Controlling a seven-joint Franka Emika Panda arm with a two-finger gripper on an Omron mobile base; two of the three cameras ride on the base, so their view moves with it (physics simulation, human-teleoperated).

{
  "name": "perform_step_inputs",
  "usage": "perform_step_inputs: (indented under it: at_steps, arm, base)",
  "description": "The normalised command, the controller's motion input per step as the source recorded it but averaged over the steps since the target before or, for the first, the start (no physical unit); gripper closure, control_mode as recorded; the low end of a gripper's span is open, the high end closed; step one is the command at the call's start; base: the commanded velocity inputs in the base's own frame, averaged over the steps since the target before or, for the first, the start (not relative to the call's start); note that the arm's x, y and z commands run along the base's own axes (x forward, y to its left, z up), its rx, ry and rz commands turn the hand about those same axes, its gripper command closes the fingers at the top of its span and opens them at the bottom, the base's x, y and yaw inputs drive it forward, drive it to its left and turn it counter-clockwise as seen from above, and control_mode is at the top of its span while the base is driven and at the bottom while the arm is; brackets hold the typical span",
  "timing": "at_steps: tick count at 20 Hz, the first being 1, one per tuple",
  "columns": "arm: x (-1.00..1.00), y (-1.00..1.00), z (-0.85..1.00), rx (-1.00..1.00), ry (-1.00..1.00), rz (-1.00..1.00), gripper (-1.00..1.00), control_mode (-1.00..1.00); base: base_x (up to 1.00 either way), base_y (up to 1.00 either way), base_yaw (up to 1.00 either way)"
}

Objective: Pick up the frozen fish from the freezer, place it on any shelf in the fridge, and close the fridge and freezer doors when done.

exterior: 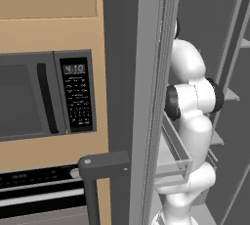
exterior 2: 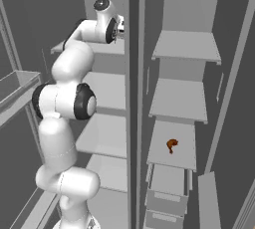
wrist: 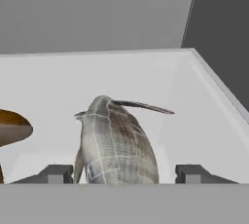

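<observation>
In the left base view, the tall grey fridge door [exterior: 146,97] stands open edge-on in the middle, with a clear bin on its inner face. The white Franka arm with dark joints [exterior: 190,97] rises just behind it toward the grey fridge interior. To the left, a dark microwave with a lit keypad [exterior: 46,94] sits in tan wooden cabinetry [exterior: 49,4], above a black oven front [exterior: 39,187].

In the right base view, the arm bends up and reaches onto an upper wide pale grey shelf [exterior 2: 107,89] region of the wider fridge half [exterior 2: 99,123], its wrist at the central divider. The narrower freezer half [exterior 2: 179,98] lies to the right, with short pale shelves and clear drawers; a small orange-brown lump [exterior 2: 172,145] rests on one of them.

In the hand view, the two-finger gripper [wrist: 124,173] has its dark tips spread wide, each standing clear of the slim silvery-grey frozen fish [wrist: 114,145] between them. The fish rests on the pale shelf surface, not gripped. A brown rounded object [wrist: 12,126] lies at the left edge.
</observation>
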Motion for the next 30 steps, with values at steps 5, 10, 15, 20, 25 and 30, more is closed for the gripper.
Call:
perform_step_inputs:
  at_steps: [5, 10, 15, 20, 25, 30]
  arm:
    - [-0.42, 0.0, 0.13, 0.0, -0.05, 0.04, -1.0, -1.0]
    - [-0.98, 0.0, 0.25, 0.0, -0.14, 0.1, -1.0, -1.0]
    - [-1.0, -0.06, 0.04, 0.0, -0.25, 0.15, -1.0, -1.0]
    - [-1.0, -0.01, 0.0, 0.0, -0.17, 0.16, -1.0, -1.0]
    - [-1.0, 0.02, 0.0, 0.0, 0.0, 0.13, -1.0, -1.0]
    - [-1.0, 0.06, -0.12, 0.0, 0.16, 0.03, -1.0, -1.0]
  base:
    - [0.0, 0.0, 0.0]
    - [0.0, 0.0, 0.0]
    - [0.0, 0.0, 0.0]
    - [0.0, 0.0, 0.0]
    - [0.0, 0.0, 0.0]
    - [0.0, 0.0, 0.0]
